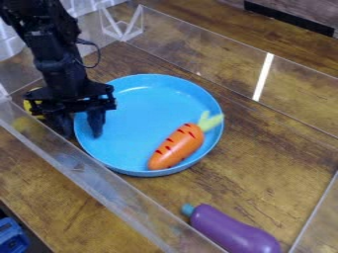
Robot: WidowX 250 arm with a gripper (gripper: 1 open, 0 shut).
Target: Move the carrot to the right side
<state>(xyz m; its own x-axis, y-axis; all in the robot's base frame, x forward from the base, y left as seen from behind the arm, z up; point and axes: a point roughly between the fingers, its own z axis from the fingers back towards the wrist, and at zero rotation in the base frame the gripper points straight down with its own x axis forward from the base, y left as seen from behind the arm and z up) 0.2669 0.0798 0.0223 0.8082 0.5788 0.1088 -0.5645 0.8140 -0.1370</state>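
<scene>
The carrot, orange with a light green top, lies tilted inside the blue plate, near its right rim, with the leafy end pointing up and right. My gripper hangs over the plate's left edge, well to the left of the carrot. Its two dark fingers are spread apart, pointing down, with the plate's left rim between them.
A purple eggplant lies on the wooden table at the front right. Clear plastic walls run along the front left and the right side. Bare wood shows to the right of the plate.
</scene>
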